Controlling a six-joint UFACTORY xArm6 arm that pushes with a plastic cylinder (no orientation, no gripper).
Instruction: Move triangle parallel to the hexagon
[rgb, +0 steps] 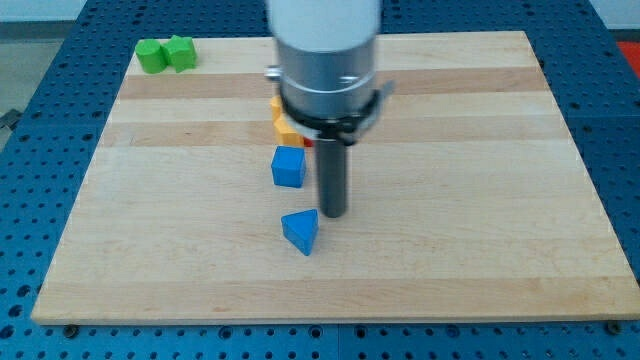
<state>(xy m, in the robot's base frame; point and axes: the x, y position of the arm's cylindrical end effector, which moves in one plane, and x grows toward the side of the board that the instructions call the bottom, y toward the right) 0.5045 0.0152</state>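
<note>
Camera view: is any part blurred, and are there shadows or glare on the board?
In the camera view, the arm's pale upper housing looks soft and blurred, as do my rod and its tip, while the blue triangle beside it is sharp; lighting is even, with only faint shadows under the blocks and no strong glare on the wooden board.

Arm upright at view's centre, rod vertical, my tip (333, 215) down.

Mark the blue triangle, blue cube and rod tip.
blue triangle (301, 232), camera view, on its front face.
blue cube (288, 167), camera view, middle of its front face.
my tip (333, 215), camera view, very end of the rod, just right of and above the triangle.
</note>
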